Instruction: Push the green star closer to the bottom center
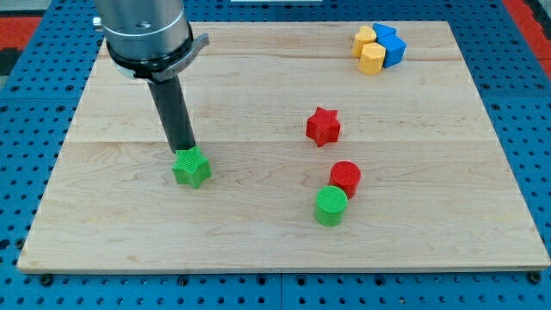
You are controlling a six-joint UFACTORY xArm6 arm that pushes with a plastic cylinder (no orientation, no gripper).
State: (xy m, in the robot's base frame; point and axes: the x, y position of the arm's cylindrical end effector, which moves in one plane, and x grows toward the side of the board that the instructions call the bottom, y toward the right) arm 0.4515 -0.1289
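The green star (191,167) lies on the wooden board (258,241), left of centre. My tip (183,149) stands right at the star's top edge, touching it or nearly so, on the side toward the view's top. The dark rod rises from there to the arm's grey head (145,30) at the view's top left.
A red star (323,127) lies right of centre. A red cylinder (345,179) and a green cylinder (331,206) sit together below it. A cluster of yellow (371,58) and blue (392,47) blocks sits at the top right. A blue pegboard surrounds the board.
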